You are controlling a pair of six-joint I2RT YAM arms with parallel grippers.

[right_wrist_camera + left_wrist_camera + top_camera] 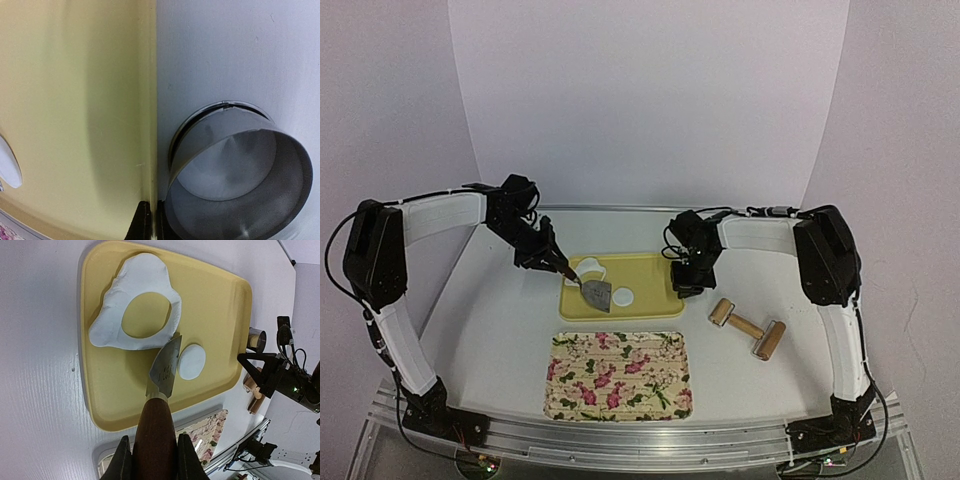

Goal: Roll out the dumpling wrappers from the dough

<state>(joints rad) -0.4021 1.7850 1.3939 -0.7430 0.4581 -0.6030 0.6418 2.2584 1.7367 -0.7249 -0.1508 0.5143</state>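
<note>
Spanning the whole view, white counter, with both arms bent in over it from the near corners. On its near middle, flowered tray, lying flat. Just beyond that, yellow tray of about the same width, holding the dough. Right of the yellow tray and apart from it, wooden rolling pin, lying at a slant on the counter.

Over the left part of the yellow tray, left claw, clamped on the dark wooden handle of a scraper, with the metal blade angled down onto the tray. At the yellow tray's right edge, right claw, low over the counter, fingers closed on the tray's rim.

On the far left of the yellow tray, leftover sheet of white dough, irregular in outline, with a round hole showing yellow through it and the blade tip meeting its near rim. Just right of the right claw's fingers, metal ring, resting on the counter hard by the yellow tray's edge.

Flat on the yellow tray, toward its near edge and about midway across, wrapper: small round white disc, just right of the blade, apart from the leftover sheet.
</note>
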